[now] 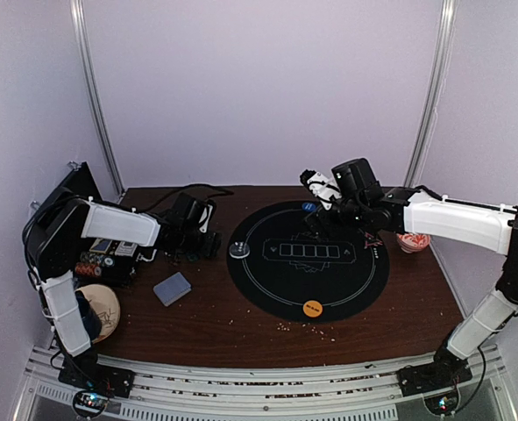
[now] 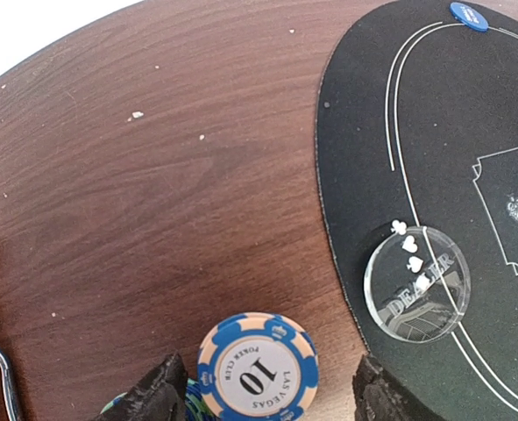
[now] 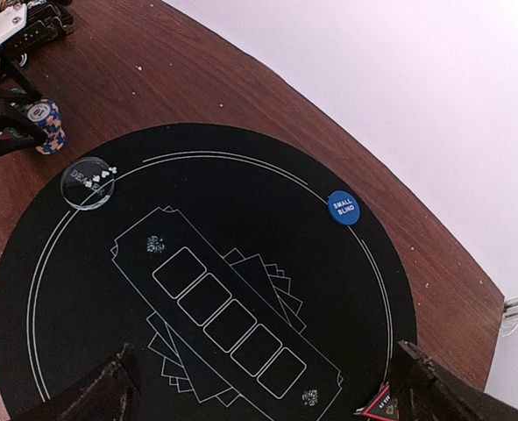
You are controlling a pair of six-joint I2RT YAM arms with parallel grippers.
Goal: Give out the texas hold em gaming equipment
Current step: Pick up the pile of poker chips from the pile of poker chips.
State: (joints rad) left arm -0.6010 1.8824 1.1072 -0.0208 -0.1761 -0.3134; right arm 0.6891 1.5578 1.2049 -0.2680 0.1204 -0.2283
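A short stack of poker chips, topped by a blue-and-peach "10" chip, stands on the wood just left of the black mat. My left gripper straddles it, open: the left finger sits close to the lower chips and the right finger stands apart. My right gripper hangs open over the mat's card outline, holding nothing. On the mat lie a clear dealer button, a blue small-blind disc, an orange disc and a red triangle marker. A grey-blue deck of cards lies on the wood.
A rack of chips sits at the left edge by my left arm. A round wooden piece lies near the left base. The red-and-white bowl stands right of the mat, under my right arm. Crumbs dot the wood.
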